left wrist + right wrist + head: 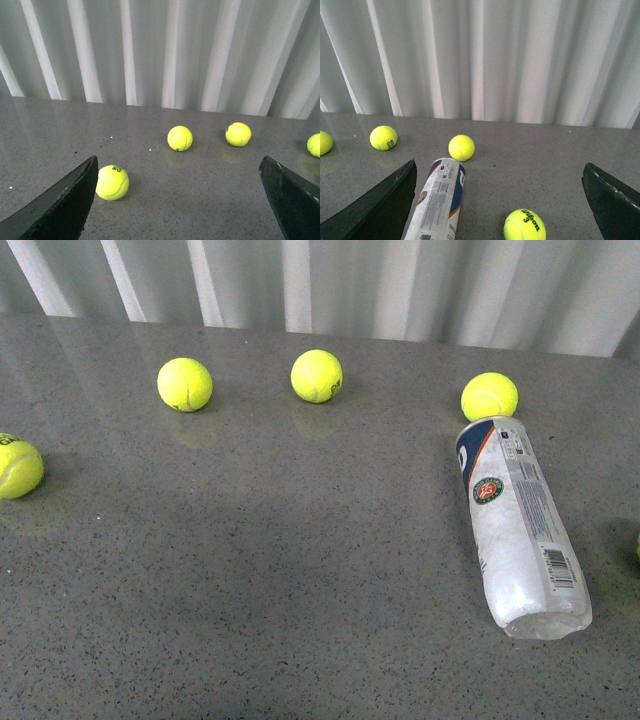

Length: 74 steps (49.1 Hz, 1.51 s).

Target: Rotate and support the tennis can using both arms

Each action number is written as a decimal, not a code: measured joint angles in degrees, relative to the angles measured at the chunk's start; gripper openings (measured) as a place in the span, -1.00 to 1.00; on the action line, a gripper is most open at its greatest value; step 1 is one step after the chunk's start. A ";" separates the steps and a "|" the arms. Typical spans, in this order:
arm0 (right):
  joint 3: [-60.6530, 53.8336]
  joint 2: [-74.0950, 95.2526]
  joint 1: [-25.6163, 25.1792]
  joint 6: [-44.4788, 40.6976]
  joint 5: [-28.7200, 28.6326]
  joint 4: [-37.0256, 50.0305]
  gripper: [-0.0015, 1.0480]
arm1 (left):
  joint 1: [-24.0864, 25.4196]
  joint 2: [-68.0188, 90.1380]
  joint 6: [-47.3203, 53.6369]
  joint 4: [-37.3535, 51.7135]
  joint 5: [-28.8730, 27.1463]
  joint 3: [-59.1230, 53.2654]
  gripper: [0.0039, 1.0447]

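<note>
The tennis can (518,525) lies on its side on the grey table at the right, label and barcode up, its clear end toward me. It also shows in the right wrist view (439,200), just inside one finger of my right gripper (500,200). The right gripper is open and empty, apart from the can. My left gripper (177,197) is open and empty over bare table, with a yellow ball (112,182) beside one finger. Neither arm shows in the front view.
Yellow tennis balls lie on the table: three along the back (185,384) (316,376) (489,396), the last close to the can's far end, and one at the left edge (18,468). Another ball (524,225) lies between the right fingers. A pale pleated curtain hangs behind the table.
</note>
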 joint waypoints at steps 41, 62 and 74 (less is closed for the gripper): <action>0.00 0.00 0.00 0.00 0.00 0.00 0.86 | 0.00 0.00 0.00 0.00 0.00 0.00 0.87; 10.08 18.58 0.02 6.99 -0.70 -14.19 0.86 | 0.00 -0.02 0.00 -0.02 0.02 0.00 0.87; 29.75 62.60 2.34 10.36 -1.38 -7.19 0.86 | 0.00 -0.02 0.00 -0.04 0.00 0.00 0.87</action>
